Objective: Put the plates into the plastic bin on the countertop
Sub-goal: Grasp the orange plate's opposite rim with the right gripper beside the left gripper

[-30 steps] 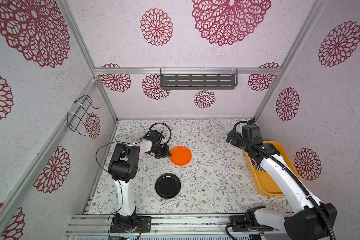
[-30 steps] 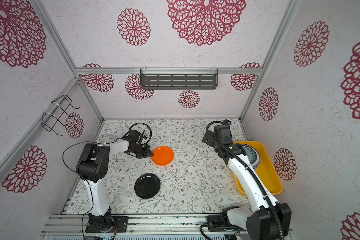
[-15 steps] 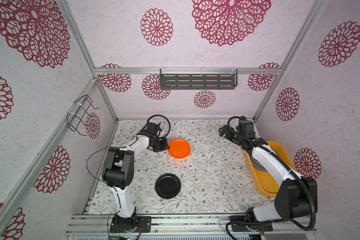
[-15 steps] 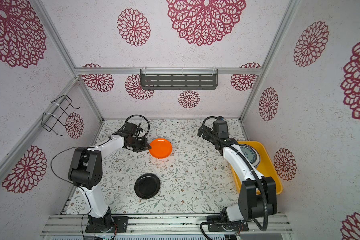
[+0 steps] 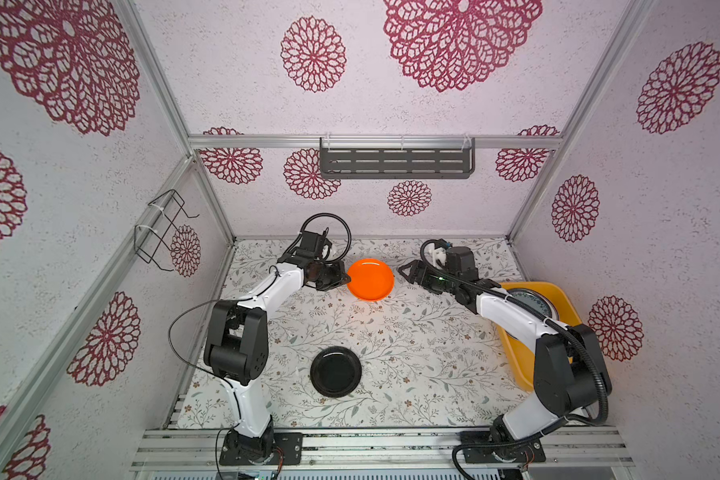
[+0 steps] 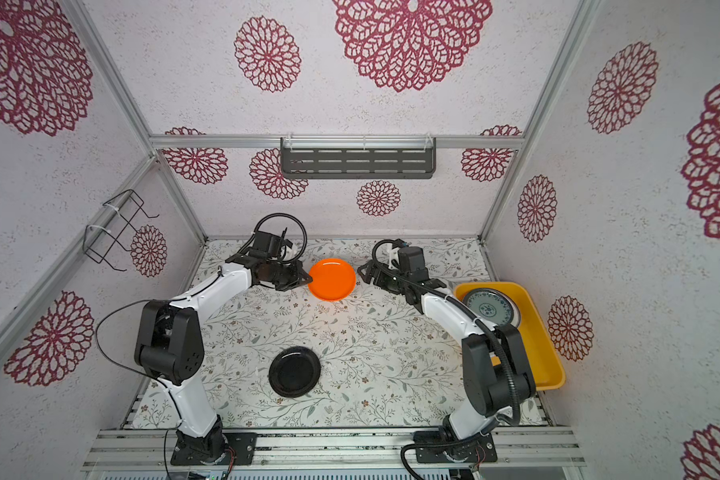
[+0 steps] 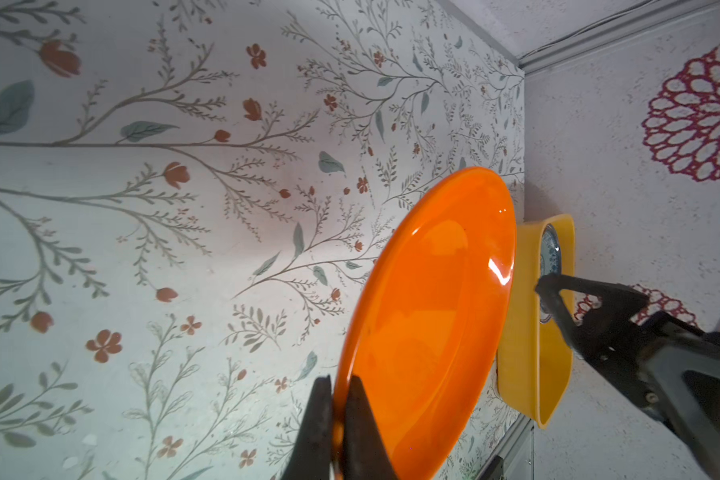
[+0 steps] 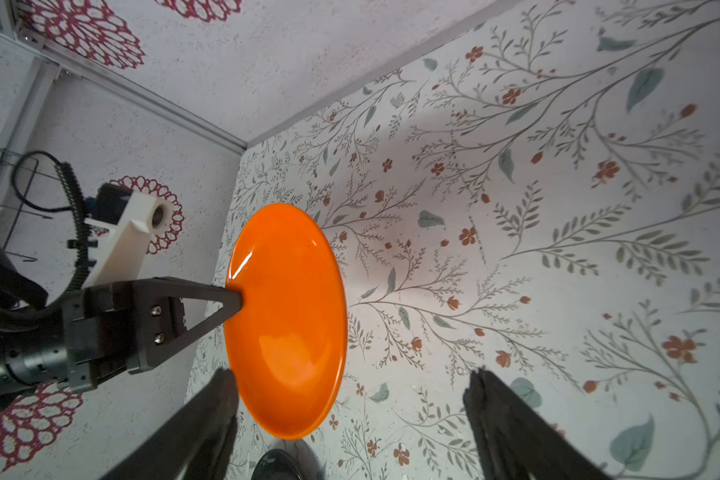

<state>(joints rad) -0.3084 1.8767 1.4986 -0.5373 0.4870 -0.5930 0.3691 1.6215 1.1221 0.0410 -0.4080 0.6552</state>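
An orange plate [image 5: 370,279] [image 6: 331,279] hangs tilted above the countertop [image 5: 412,353] near the back wall. My left gripper [image 5: 347,279] [image 7: 341,380] is shut on its rim. My right gripper [image 5: 404,272] [image 8: 352,374] is open, just right of the plate's far rim and not touching it. Both fingers stand wide apart, with the orange plate [image 8: 285,320] ahead of them. A black plate [image 5: 335,372] [image 6: 294,372] lies flat near the front. The plastic bin [image 5: 564,299] [image 6: 545,353] sits at the right wall and holds a blue-floral plate [image 6: 489,307].
A dark slotted shelf [image 5: 395,163] hangs on the back wall and a wire rack [image 5: 163,230] on the left wall. My right arm's forearm crosses over the bin's near side. Aluminium rails run along the front edge.
My left gripper has carried the orange plate up and toward the back. My right gripper has swung left from near the bin until it is close to the plate's rim.
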